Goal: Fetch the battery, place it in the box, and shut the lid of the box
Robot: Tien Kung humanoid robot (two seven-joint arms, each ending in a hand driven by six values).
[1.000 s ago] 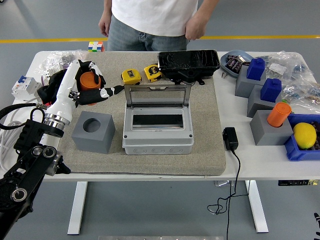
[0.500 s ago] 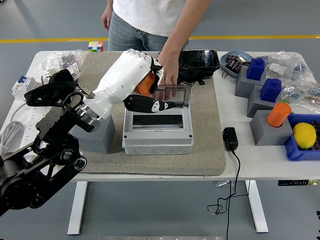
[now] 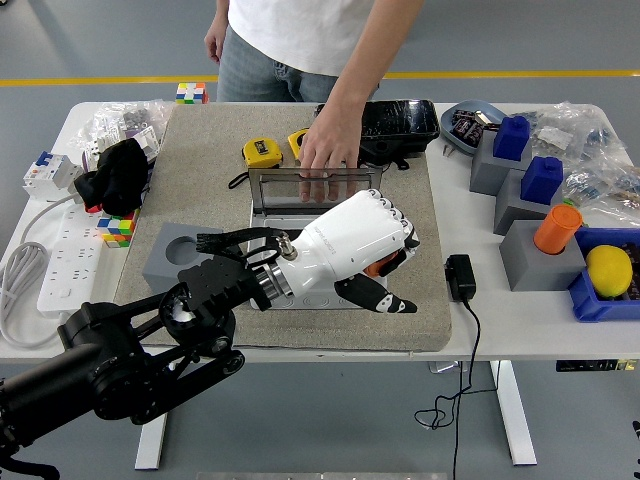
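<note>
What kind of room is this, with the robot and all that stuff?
Probably a robot lab or workshop. A white table holds tape measures, a power strip and a grey electrical box, and yellow safety tape marks the floor behind.

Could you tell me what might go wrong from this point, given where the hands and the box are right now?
The person's hand rests on the raised lid while the left hand, shut on the orange battery, hovers just in front of it, so a collision seems possible. The left hand hides the box opening, so the battery could catch the rim or drop outside it.
</note>
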